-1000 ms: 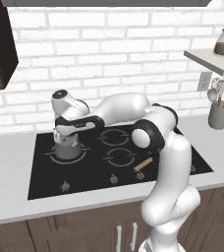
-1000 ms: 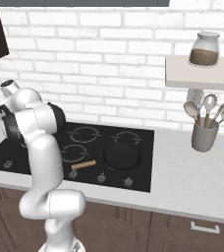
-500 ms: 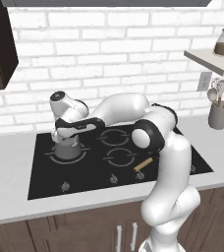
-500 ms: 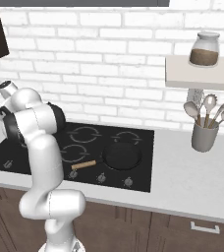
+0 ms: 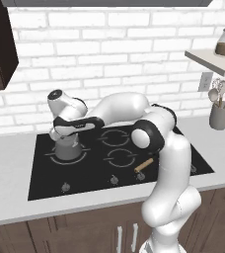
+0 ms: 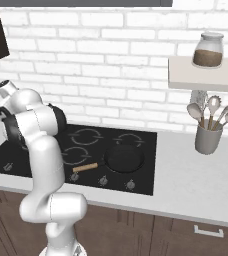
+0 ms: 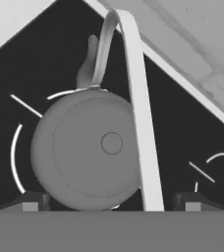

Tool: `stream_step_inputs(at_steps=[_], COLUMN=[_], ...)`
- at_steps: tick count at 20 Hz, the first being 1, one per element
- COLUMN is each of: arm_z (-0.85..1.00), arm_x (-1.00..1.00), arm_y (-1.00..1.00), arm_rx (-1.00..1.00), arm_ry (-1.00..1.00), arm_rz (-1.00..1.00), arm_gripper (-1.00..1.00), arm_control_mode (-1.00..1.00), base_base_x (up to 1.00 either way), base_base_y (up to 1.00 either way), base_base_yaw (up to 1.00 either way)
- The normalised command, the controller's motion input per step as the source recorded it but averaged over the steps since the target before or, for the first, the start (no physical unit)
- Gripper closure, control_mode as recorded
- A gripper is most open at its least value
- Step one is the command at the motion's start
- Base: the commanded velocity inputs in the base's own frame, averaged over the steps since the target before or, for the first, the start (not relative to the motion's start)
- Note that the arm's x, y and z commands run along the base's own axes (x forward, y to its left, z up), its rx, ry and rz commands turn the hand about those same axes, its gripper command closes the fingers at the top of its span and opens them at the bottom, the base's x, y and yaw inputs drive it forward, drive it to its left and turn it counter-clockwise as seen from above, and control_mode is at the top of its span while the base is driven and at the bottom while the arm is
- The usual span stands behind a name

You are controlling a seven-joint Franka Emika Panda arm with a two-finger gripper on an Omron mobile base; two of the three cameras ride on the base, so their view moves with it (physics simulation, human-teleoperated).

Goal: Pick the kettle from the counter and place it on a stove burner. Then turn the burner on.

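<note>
The small silver-grey kettle (image 5: 67,149) stands upright on the stove burner (image 5: 83,157), the large double ring at the front left of the black cooktop (image 5: 94,170). My gripper (image 5: 67,134) hovers straight above it. In the hand view the kettle (image 7: 84,147) lies right below, its spout pointing away and the burner ring (image 7: 13,157) showing around it. The gripper (image 7: 110,202) is open: the fingertips (image 7: 30,203) stand wide apart on either side of the arched handle (image 7: 141,128) without touching it. The pale counter (image 5: 8,163) surrounds the cooktop.
A dark pan (image 6: 123,157) with a wooden handle (image 6: 85,167) sits on the front right burner. Knobs (image 5: 114,180) line the cooktop's front edge. A grey utensil cup (image 6: 208,139) stands on the counter at right, under a wall shelf holding a glass jar (image 6: 207,50).
The hand has stayed above the kettle with hardly any motion. The kettle has kept its place on the burner.
</note>
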Motion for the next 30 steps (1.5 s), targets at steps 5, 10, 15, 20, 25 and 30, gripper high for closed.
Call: stream_step_inputs(at_steps=[5, 10, 15, 20, 25, 30], arm_z=[0.17, 0.4, 0.35, 0.08, -0.09, -0.39], arm_x=[0.0, -0.21, -0.72, -0.97, -0.67, -0.21], arm_y=[0.0, 0.0, 0.0, -0.04, -0.13, -0.01], arm_rx=[0.07, 0.07, 0.04, 0.02, 0.04, 0.04], arm_ry=[-0.02, -0.07, -0.03, 0.05, 0.29, 0.41], arm_rz=[-0.08, -0.05, 0.0, -0.01, -0.09, -0.1], arm_gripper=[-1.0, -1.0, -1.0, -1.0, -1.0, -1.0], arm_control_mode=[-1.0, -1.0, -1.0, -1.0, -1.0, -1.0], base_base_x=[0.0, 0.0, 0.0, 0.0, 0.0, 0.0], base_base_y=[0.0, 0.0, 0.0, 0.0, 0.0, 0.0], base_base_yaw=[0.0, 0.0, 0.0, 0.0, 0.0, 0.0])
